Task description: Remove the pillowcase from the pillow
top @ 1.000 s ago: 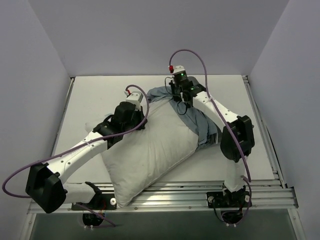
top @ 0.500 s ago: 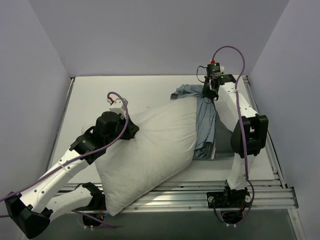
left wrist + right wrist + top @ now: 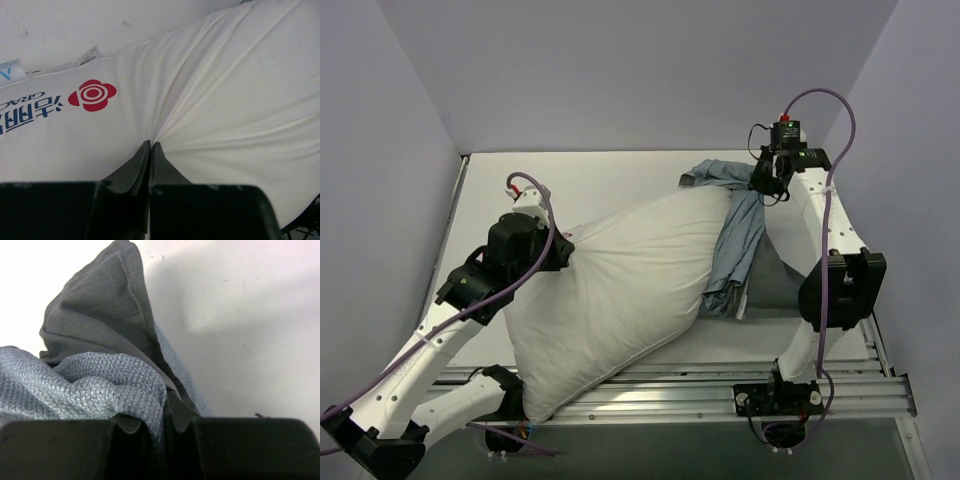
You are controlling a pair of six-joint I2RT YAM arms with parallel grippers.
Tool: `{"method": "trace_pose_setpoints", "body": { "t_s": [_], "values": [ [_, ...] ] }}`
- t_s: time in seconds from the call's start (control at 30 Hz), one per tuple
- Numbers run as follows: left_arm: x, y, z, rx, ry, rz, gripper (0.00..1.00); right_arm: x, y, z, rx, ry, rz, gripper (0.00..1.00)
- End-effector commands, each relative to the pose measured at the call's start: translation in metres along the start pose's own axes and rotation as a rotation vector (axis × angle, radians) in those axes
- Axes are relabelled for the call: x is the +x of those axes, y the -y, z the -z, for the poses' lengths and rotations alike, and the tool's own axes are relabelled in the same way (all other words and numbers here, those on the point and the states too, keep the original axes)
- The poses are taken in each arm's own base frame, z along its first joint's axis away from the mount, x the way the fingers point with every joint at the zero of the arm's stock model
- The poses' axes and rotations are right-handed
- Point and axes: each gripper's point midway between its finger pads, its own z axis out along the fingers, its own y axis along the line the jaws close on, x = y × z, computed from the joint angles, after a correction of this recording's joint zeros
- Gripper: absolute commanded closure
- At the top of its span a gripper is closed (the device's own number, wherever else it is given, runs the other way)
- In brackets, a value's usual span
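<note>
The big white pillow [image 3: 620,290] lies across the table's middle, its near corner hanging over the front rail. The pillowcase [image 3: 738,235], blue-grey inner side out, is bunched round the pillow's far right end. My left gripper [image 3: 563,240] is shut on the pillow's upper face, near the red flower logo; in the left wrist view the closed tips [image 3: 150,145] pinch the white pillow fabric [image 3: 230,100]. My right gripper [image 3: 760,185] is shut on the pillowcase at the far right; in the right wrist view the cloth [image 3: 100,385] is clamped at the gripper [image 3: 166,407].
White table [image 3: 610,185] with lilac walls behind and on both sides. A metal rail [image 3: 720,385] runs along the front edge. The pillow carries a red flower logo [image 3: 92,95] and small labels [image 3: 90,54].
My left gripper has pulled the pillow left and up. My right gripper has pulled the pillowcase right, sliding it further off the pillow's end.
</note>
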Motion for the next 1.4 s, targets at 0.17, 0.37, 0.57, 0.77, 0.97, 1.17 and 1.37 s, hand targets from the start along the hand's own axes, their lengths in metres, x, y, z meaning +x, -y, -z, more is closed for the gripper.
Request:
{"method": "trace_pose_setpoints", "body": {
  "t_s": [0.17, 0.37, 0.57, 0.77, 0.97, 1.17, 1.37],
  "values": [
    [-0.026, -0.015, -0.031, -0.061, 0.036, -0.111, 0.98, -0.051, -0.041, 0.007, -0.073, 0.294, 0.114, 0.91],
    [-0.051, 0.02, -0.074, 0.007, 0.062, -0.167, 0.5, -0.044, -0.08, 0.029, -0.165, 0.317, 0.163, 0.3],
    [-0.044, 0.095, -0.019, 0.143, 0.243, -0.491, 0.05, -0.026, -0.072, 0.103, -0.21, 0.417, 0.14, 0.01],
    [0.073, 0.144, 0.0, 0.307, 0.176, -0.871, 0.06, 0.001, -0.037, 0.147, -0.219, 0.494, -0.022, 0.0],
    [0.14, 0.167, -0.022, 0.393, 0.044, -0.919, 0.06, 0.026, -0.023, 0.15, -0.221, 0.462, -0.016, 0.0],
    [0.162, 0.154, -0.07, 0.229, 0.0, -0.856, 0.06, 0.044, -0.019, 0.14, -0.225, 0.423, -0.004, 0.0],
    [0.123, 0.087, -0.132, 0.014, -0.018, -0.766, 0.06, 0.056, -0.018, 0.134, -0.237, 0.397, 0.014, 0.0]
  ]
}}
